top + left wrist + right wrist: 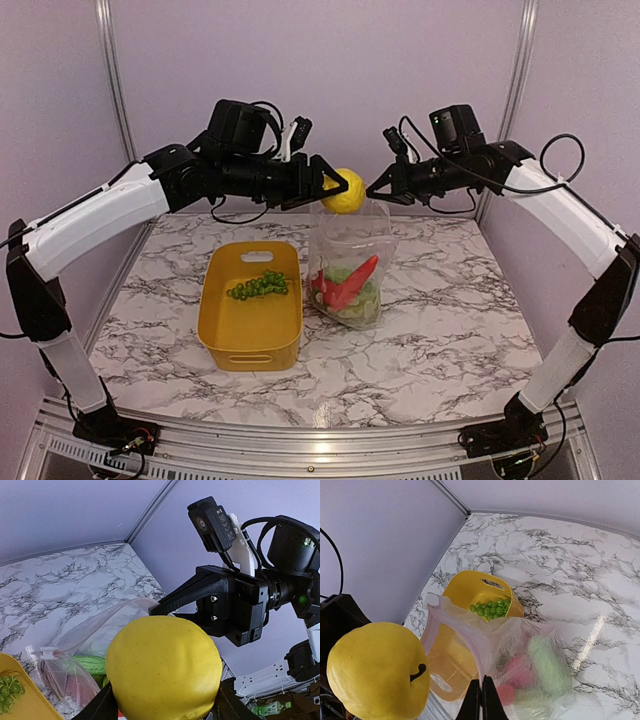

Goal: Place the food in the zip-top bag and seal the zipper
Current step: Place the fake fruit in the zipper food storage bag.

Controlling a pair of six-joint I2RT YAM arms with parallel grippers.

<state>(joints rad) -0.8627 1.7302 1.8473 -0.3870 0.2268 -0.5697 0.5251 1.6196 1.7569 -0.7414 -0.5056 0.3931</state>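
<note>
Lilac walls on both sides; white marble-pattern surface [440,330] carries the work.

Left claw [330,185]: clamped on a round yellow toy apple [343,190] and raised well off the surface, beside and just above the bag mouth. The apple is not in the bag yet.

Right claw [481,700]: fingers pressed together, pinching the top edge of a clear floppy plastic zip-top bag [352,240] and holding it up so that it hangs with its base on the surface. The mouth gapes on the side facing the apple.

Already in the bag, at the bottom:
- a long orange-red toy carrot or pepper [355,280]
- pale green pieces [547,662]
- something red or pink, too blurred through the film to name

Outside the bag: a green toy grape bunch [260,286] lies in a rectangular yellow plastic bin [250,355], just left of the bag.

Press-seal zipper strip [462,637]: seems to be the faint band running along the mouth edge to the right claw. It is unsealed.

Progress, as a judgement: past the midpoint of loading.

Left to do:
- drop in the apple
- bag the grape bunch
- press the strip shut along its whole length
</note>
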